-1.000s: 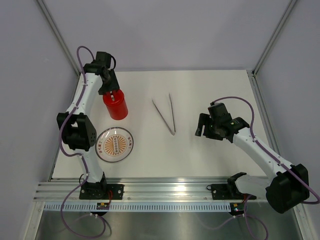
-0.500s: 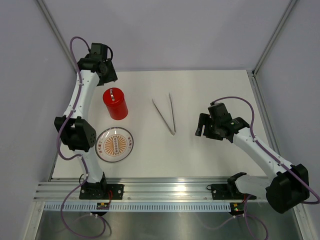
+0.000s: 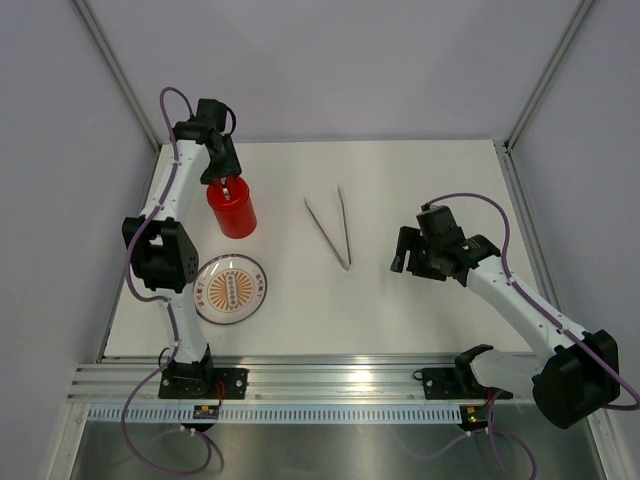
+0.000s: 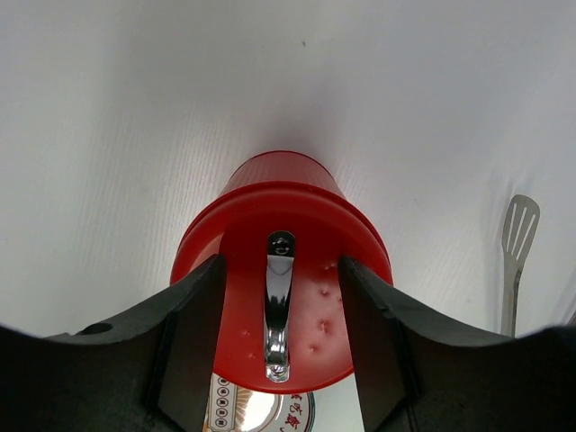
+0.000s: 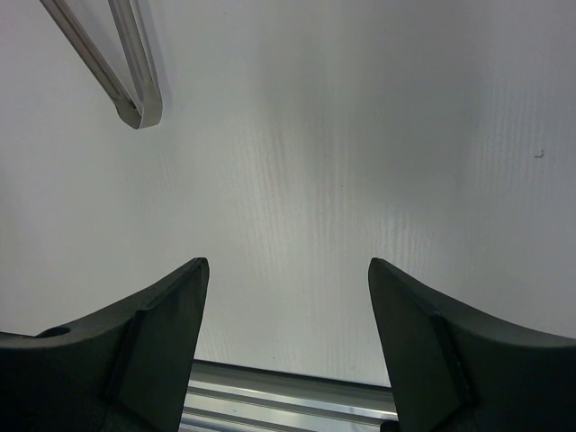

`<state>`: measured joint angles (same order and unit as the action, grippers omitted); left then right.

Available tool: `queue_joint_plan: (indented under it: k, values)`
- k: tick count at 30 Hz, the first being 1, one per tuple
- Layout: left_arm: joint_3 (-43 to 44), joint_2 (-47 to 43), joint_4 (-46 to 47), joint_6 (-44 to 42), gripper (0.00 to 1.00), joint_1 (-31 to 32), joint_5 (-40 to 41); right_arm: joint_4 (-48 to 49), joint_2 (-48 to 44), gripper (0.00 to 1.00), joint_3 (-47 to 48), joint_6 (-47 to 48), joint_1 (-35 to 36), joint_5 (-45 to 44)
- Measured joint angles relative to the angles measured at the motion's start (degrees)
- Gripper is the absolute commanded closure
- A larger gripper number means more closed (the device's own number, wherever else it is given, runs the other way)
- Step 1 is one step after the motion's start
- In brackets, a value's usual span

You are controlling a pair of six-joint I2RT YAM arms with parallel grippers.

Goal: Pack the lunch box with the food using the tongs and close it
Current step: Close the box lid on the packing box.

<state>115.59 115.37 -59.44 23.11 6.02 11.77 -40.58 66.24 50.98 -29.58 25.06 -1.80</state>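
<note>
Lunch box (image 3: 232,212): upright at far left of table (image 3: 420,180), lid (image 4: 297,202) on. Plate (image 3: 262,288) just near of it.
Left gripper (image 4: 281,263): directly above lid, jaws released, one finger each side of the silver handle (image 4: 279,301), neither touching it; contact with the lid surface, cannot tell.
Tongs (image 3: 345,262): flat mid-table, V opening toward far side.
Right gripper (image 5: 286,263): jaws spread, empty, just right of the tongs' joined end.

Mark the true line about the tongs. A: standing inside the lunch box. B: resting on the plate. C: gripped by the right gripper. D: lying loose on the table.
D: the tongs lie flat on the white table, the open right gripper empty beside them.
</note>
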Motion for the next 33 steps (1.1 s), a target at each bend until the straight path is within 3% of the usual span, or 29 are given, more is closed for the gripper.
queue_joint_plan:
  k: [7, 19, 26, 33]
  values:
    - [1.84, -0.81, -4.68, -0.72, 0.44, 1.01, 0.81, 0.0, 0.0, 0.21, 0.0, -0.02, 0.0, 0.0]
    - [6.43, -6.95, -4.96, -1.7, 0.43, 4.48, 4.02, 0.0, -0.07, 0.21, 0.0, -0.02, 0.0, 0.02]
    - [-6.56, -5.16, -2.14, -0.81, 0.44, 4.37, 4.79, -0.02, -0.09, 0.21, 0.0, -0.04, 0.0, 0.02]
    - [-8.33, -5.6, 1.86, 0.46, 0.44, 4.39, 4.81, -0.09, -0.37, 0.21, 0.0, -0.02, 0.0, 0.0]
